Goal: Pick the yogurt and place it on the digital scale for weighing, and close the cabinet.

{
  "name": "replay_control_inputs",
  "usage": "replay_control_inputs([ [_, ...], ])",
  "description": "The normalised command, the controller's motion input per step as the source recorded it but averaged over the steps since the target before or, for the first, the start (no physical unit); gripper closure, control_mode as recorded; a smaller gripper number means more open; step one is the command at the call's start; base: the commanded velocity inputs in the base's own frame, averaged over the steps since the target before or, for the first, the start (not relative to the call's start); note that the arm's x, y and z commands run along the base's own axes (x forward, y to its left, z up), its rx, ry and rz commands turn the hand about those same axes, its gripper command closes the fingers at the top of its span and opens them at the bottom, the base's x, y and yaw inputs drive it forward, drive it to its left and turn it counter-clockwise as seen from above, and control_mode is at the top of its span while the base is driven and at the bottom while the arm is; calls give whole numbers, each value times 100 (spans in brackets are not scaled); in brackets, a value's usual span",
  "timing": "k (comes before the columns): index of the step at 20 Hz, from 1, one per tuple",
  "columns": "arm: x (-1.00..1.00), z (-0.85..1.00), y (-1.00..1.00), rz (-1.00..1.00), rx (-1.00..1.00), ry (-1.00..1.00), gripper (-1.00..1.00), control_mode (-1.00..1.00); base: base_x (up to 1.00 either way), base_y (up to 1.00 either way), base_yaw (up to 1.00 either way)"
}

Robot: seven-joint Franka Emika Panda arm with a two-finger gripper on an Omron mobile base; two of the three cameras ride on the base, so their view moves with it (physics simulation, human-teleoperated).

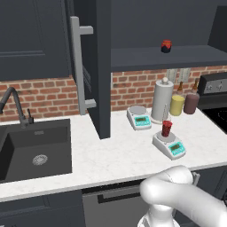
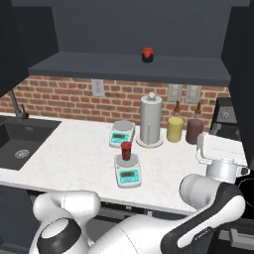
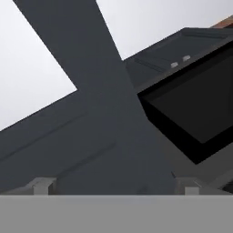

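Brick backsplash and a pale marbled worktop (image 1: 111, 155) run across the left base view, with a dark sink (image 1: 35, 150) at the left. My yogurt (image 1: 166, 128) stands upright on the round pan of the digital scale (image 1: 169, 145), the one turned diagonally near the front edge; a second scale (image 1: 139, 117) sits square behind it, beside a paper towel roll (image 1: 162, 99). So the weighing part looks done to me, and the step in hand is the cabinet (image 1: 99, 66): its door swings out over the worktop, edge toward the camera, with the long grey bar handle (image 1: 80, 66) on its left face. A squat red-and-black jar (image 1: 166, 46) sits on the open shelf.

From the right base view, the yogurt (image 2: 126, 151) is on the diagonal scale (image 2: 127, 170), well apart from the open shelf (image 2: 129, 67) above. My arm bends low in the foreground.

Through the hand view I see dark flat panels and a slanting dark beam against a light background; I cannot tell just which parts these are. My end effector (image 3: 113, 186) has its jaws spread wide with nothing between them.

To do this well, I judge I should rise clear of the yogurt, come to the outer face of the door near its free edge, and push it in a steady arc until it is flush, keeping my elbow away from the scale.
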Motion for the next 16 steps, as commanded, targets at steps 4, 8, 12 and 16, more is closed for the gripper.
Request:
replay_control_inputs([
  [4, 32, -49, -34, 0, 1, -3, -100, -100, 0, 0, 0],
  [8, 33, -59, -28, 0, 6, -22, -100, -100, 0, 0, 0],
  [12, 33, -12, -37, 0, 10, -16, -100, -100, 0, 0, 0],
  [16, 7, 19, -45, 0, 10, 0, -100, -100, 0, 0, 0],
])
